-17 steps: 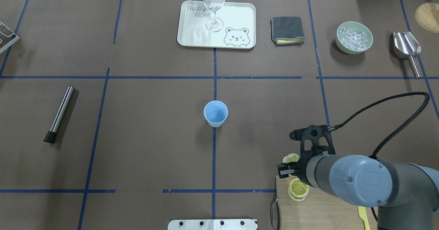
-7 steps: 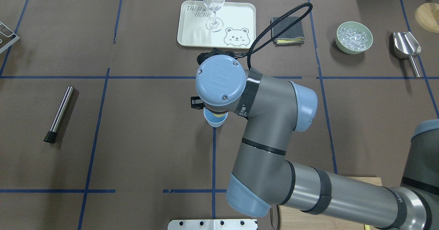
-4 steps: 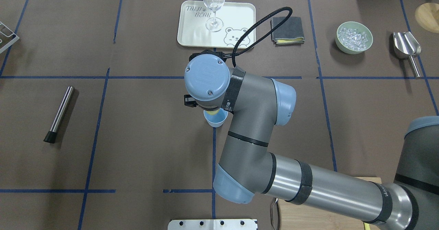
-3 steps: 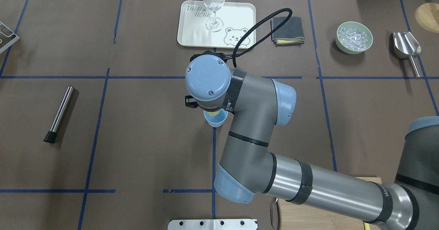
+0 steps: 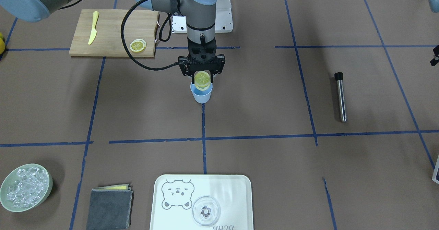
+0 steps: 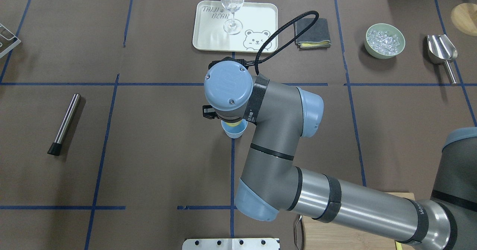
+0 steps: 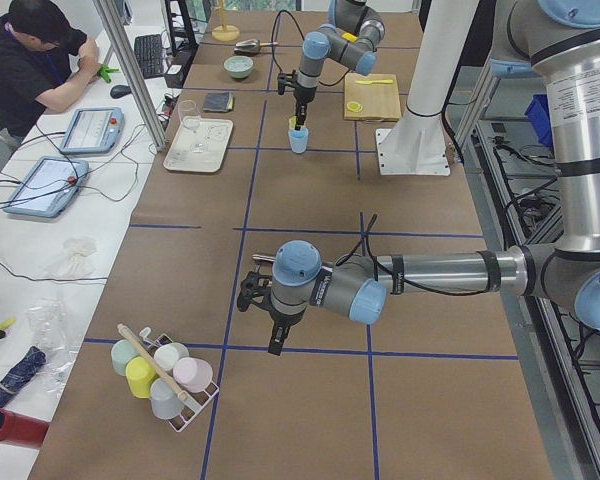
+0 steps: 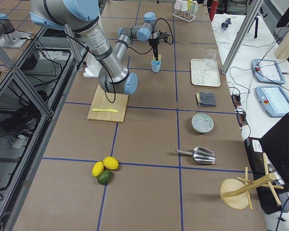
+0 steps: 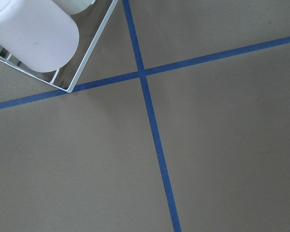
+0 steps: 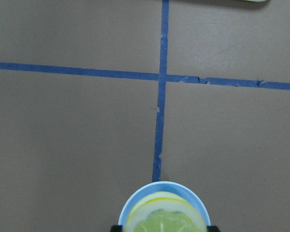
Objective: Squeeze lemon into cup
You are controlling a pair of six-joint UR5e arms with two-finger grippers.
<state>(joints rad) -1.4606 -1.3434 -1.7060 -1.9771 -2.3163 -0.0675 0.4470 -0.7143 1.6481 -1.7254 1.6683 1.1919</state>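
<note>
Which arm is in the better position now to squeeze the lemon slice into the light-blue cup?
Right. The right gripper has the lemon slice directly above the light-blue cup. The left gripper hangs far away along the table, near the rack of cups.

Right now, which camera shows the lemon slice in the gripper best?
The exterior front-facing view: the lemon faces that camera, in the right gripper over the cup. Overhead, the wrist hides all but a yellow sliver. The right wrist view crops its lower part. Both side views show it tiny.
</note>
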